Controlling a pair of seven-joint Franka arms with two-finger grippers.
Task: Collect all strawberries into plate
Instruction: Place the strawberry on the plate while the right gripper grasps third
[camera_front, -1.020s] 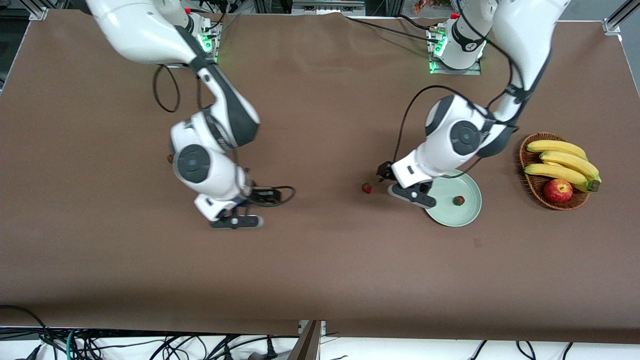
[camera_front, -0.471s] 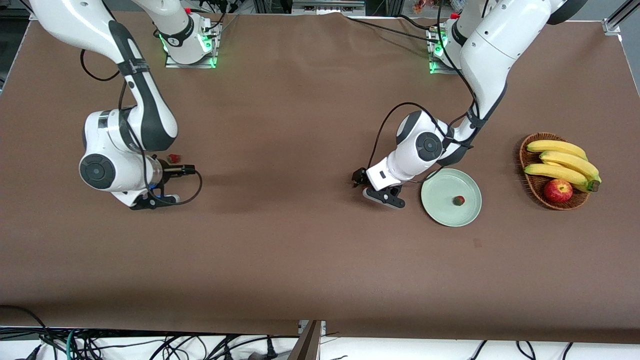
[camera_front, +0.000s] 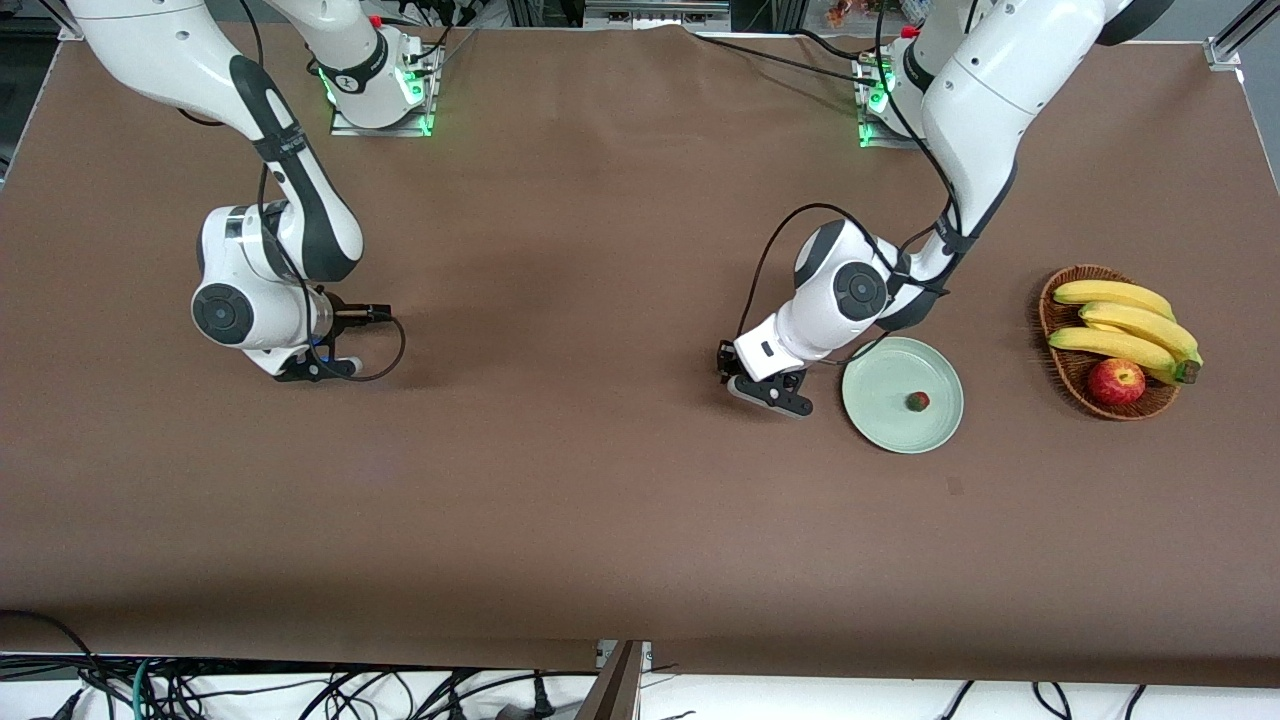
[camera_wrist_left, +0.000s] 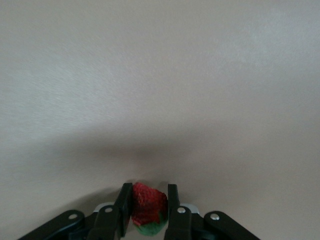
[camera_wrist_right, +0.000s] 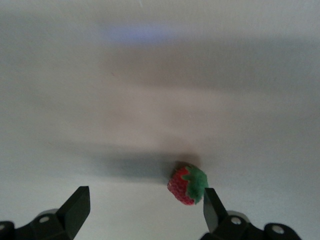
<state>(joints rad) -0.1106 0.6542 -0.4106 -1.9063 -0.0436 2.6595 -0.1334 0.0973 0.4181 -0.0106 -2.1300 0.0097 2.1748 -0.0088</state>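
The plate (camera_front: 903, 395) served as the landmark: a pale green dish on the brown tabletop (camera_front: 620, 500), with one strawberry (camera_front: 917, 401) already lying inside it. Just beside the plate, toward the right arm's end, the left pincer (camera_front: 742, 372) was low at the tabletop. Its wrist view showed the fingers (camera_wrist_left: 123, 202) clamped together on a second strawberry (camera_wrist_left: 148, 204), gripped across the red flanks with the green cap sticking out below.

Well apart from the plate, near the right arm's end of the tabletop, the right pincer (camera_front: 315, 362) was also low. Its fingers (camera_wrist_right: 76, 206) stood wide apart and held nothing. The third strawberry (camera_wrist_right: 186, 184) lay on the tabletop between them, much closer to one finger than the other and nearly touching it. The front view hid this berry under the right arm's wrist.

Judged from size alone, each berry was very light, so lifting would need little force. It looked small and rounded, tapering to a tip, which suggested it could roll or squirt sideways if pinched off centre. Whether it was soft or firm could not be told, so a gentle squeeze seemed wise. The broad middle of the red body looked the best place to take hold, not the leafy cap. For the right pincer, centring over the berry before closing seemed advisable.
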